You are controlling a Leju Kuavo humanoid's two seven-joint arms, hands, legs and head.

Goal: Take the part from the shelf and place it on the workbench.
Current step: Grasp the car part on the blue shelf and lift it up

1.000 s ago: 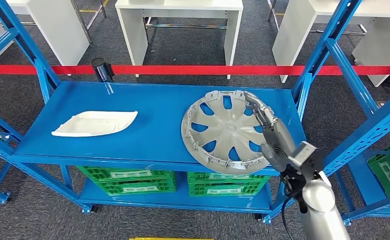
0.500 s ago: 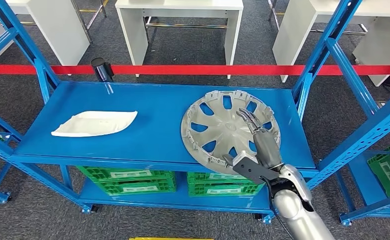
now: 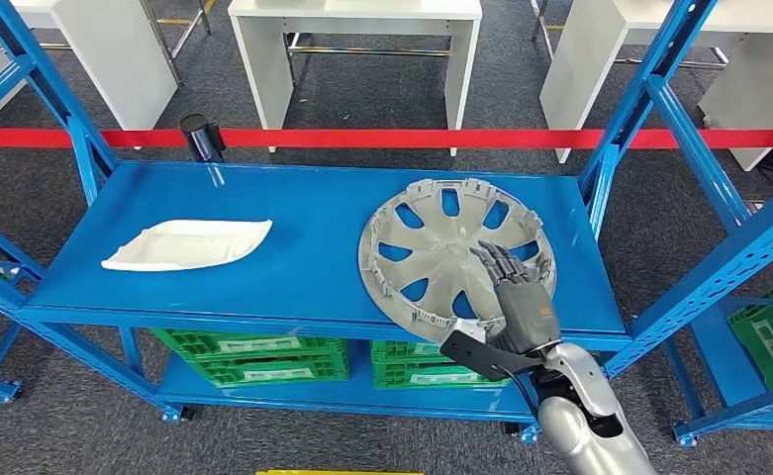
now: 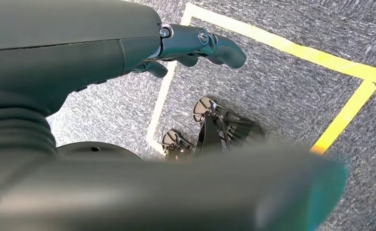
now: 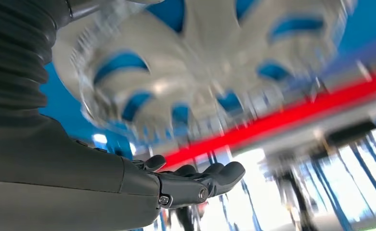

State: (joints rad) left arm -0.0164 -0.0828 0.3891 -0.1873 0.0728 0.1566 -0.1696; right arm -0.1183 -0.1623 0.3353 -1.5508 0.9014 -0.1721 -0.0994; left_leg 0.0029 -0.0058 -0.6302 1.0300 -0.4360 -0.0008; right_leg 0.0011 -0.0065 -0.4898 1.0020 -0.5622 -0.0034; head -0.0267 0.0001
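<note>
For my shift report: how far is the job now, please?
Early stage. Done: the right hand has reached the wheel cover on the blue shelf. In hand: its fingers lie over the cover, grip unclear. Left: lifting the cover and carrying it to the workbench. The left hand hangs over the floor.

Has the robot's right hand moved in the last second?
Yes. The right hand drew back from the hubcap's far rim toward the shelf's front edge.

Silver spoked hubcap [image 3: 451,257] flat on the blue shelf's [image 3: 293,247] right side, rim overhanging front edge
</note>
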